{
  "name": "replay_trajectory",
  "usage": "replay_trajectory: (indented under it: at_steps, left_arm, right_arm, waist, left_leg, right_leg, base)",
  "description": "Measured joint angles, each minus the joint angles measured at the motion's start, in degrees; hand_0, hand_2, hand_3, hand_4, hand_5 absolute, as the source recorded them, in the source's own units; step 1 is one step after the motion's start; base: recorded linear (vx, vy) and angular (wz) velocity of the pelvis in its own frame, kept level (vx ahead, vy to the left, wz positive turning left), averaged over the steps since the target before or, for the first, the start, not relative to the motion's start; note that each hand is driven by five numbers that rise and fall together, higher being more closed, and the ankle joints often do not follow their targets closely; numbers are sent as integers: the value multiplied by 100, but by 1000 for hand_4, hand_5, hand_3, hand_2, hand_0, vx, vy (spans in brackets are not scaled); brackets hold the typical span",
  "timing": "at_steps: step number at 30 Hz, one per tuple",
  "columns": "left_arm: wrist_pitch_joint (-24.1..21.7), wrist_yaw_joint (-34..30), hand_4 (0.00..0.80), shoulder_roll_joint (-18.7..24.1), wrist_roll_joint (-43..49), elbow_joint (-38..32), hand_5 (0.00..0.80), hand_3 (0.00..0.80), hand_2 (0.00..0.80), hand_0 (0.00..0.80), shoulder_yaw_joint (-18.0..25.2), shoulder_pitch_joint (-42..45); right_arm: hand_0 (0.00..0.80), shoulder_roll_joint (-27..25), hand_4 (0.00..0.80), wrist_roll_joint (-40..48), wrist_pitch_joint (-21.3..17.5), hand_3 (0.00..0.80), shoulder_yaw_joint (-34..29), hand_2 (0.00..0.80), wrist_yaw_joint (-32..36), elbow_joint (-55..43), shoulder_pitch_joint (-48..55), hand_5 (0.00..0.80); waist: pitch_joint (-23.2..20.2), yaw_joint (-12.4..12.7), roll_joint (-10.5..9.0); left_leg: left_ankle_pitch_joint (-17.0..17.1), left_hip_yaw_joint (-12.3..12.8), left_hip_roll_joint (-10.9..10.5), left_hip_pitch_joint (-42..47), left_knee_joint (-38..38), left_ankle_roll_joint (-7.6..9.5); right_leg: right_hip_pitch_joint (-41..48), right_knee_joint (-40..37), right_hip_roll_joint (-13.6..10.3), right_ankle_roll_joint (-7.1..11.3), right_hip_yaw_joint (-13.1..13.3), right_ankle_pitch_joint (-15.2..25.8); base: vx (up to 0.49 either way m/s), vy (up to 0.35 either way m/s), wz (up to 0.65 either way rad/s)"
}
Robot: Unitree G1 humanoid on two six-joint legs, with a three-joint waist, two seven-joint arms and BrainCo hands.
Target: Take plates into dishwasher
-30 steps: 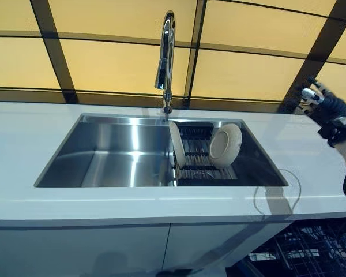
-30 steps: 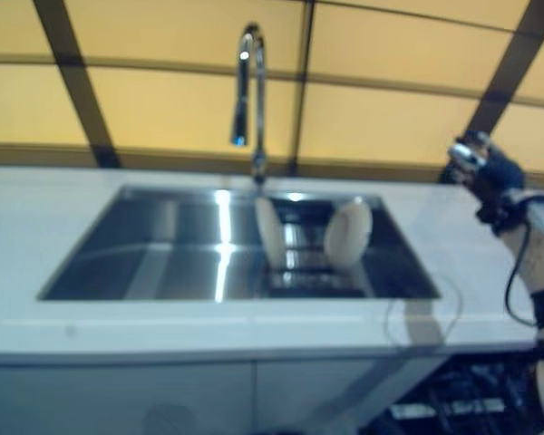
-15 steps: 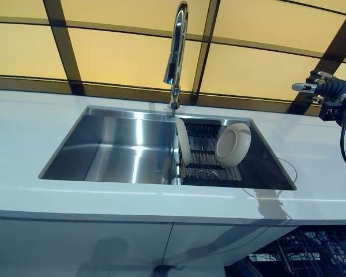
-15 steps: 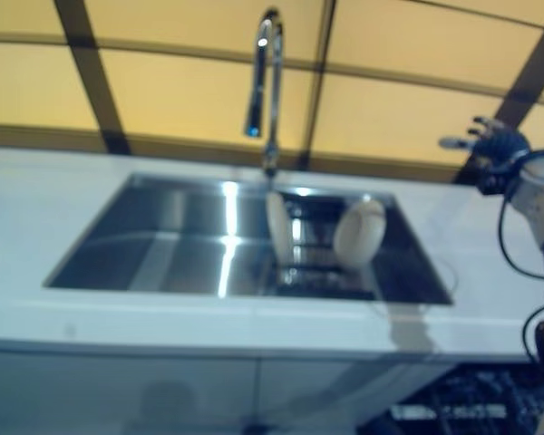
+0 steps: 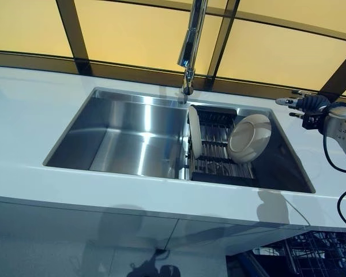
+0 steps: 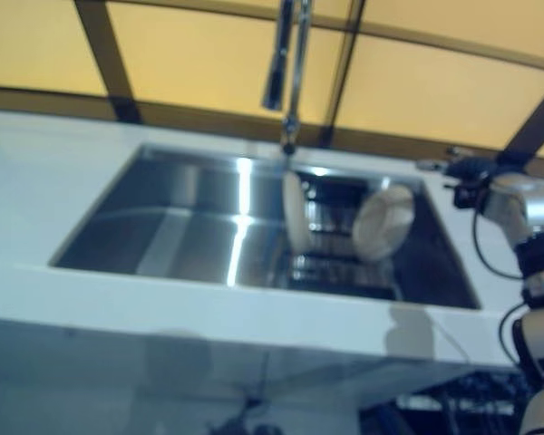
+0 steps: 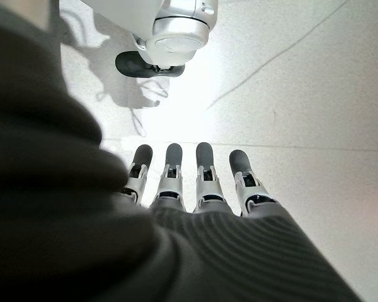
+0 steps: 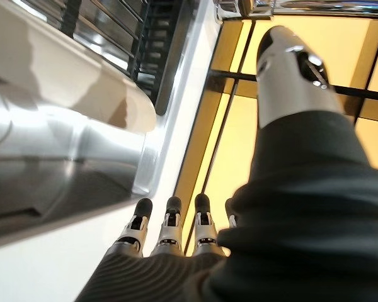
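Observation:
Two cream plates stand in a black dish rack [image 5: 217, 163] in the right half of the steel sink [image 5: 127, 133]. One thin plate [image 5: 194, 131] stands on edge, and a round plate [image 5: 251, 137] leans to its right. My right hand [image 5: 303, 104] is open and empty, fingers straight, over the counter by the sink's back right corner, apart from the round plate. In the right wrist view the round plate [image 8: 63, 69] and the rack [image 8: 157, 38] lie past the fingers [image 8: 170, 220]. My left hand [image 7: 201, 189] shows only in its wrist view, open and empty over the floor.
A tall chrome faucet [image 5: 190, 52] rises behind the sink's middle. White counter [image 5: 29, 115] runs all round the sink. A dishwasher's wire rack [image 5: 311, 257] shows below the counter at the lower right. Yellow panels with dark frames form the back wall.
The camera has tilted down and shifted, so the whole scene sits differently. My right hand has come down and closer to the sink's back right corner, its fingers now stretched towards the sink.

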Motion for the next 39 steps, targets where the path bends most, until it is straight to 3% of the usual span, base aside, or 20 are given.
replay_trajectory:
  at_steps: [18,39]
  left_arm:
    - [-66,0,0,27,-17,-34,0,0,0,0,-97,-173]
    - [-140,0,0,59,-16,-40,0,0,0,0,-97,-264]
  right_arm:
    - [0,33,0,3,92,0,0,0,67,157,-1,0]
    - [0,215,0,-58,326,0,0,0,687,204,0,0]
  waist:
    - [278,-10,68]
    - [411,-7,19]
  left_leg:
    - [2,-2,1,-90,-2,-2]
    - [2,16,3,-84,-2,-2]
  right_leg:
    - [-85,0,1,-2,6,3]
    - [-87,0,2,-1,18,14]
  base:
    - [-4,-2,0]
    - [0,0,0]
